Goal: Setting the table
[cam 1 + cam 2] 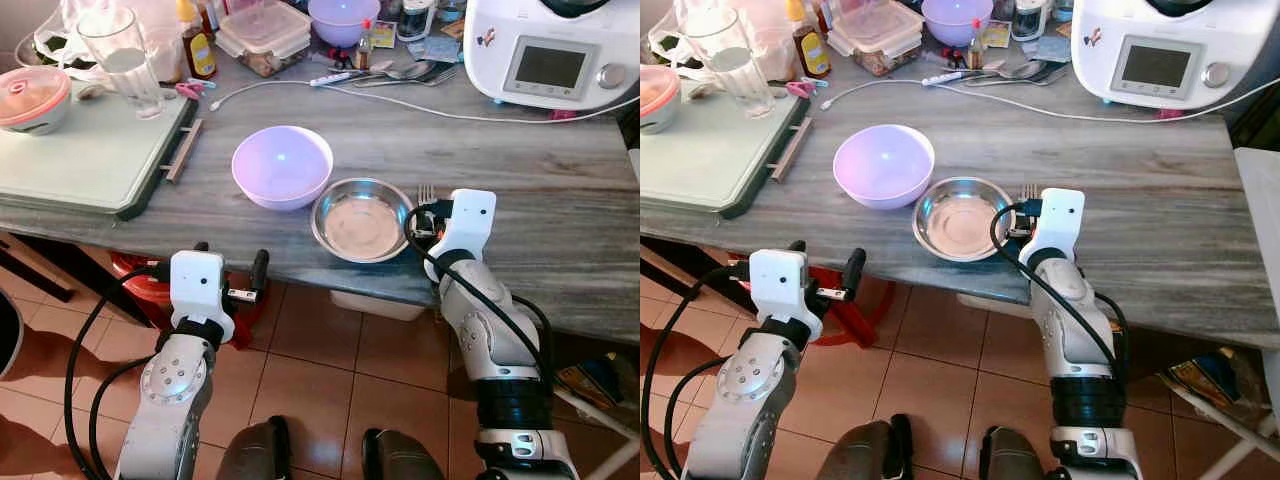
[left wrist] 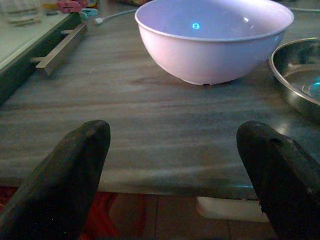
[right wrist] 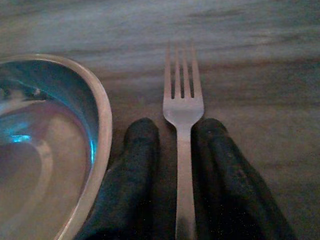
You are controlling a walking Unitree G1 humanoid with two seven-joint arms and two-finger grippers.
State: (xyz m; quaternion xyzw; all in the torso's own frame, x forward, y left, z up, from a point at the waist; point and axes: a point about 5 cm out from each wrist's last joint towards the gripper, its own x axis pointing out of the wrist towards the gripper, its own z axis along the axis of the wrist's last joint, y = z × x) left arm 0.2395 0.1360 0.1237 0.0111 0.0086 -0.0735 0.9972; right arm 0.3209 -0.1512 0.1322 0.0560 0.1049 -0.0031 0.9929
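A silver fork [image 3: 182, 100] is held just above the grey wood-grain table [image 1: 520, 190], tines pointing away from me, just right of a shallow steel bowl [image 1: 360, 222]. My right gripper [image 3: 176, 125] is shut on the fork's handle, one black finger on each side, low over the tabletop near the front edge. A lavender bowl [image 1: 282, 165] stands to the left of the steel bowl and touches it. My left gripper [image 1: 232, 258] is open and holds nothing. It hovers in front of the table's edge, a little higher than it and facing the lavender bowl [image 2: 212, 40].
A pale green board [image 1: 90, 150] with a glass [image 1: 125, 60] and a lidded pink container [image 1: 32, 98] covers the table's left. A white kitchen machine [image 1: 555, 50] stands back right, its cable [image 1: 400, 100] crossing the table. Bottles, boxes and spoons crowd the back. A red object [image 1: 135, 275] sits under the table.
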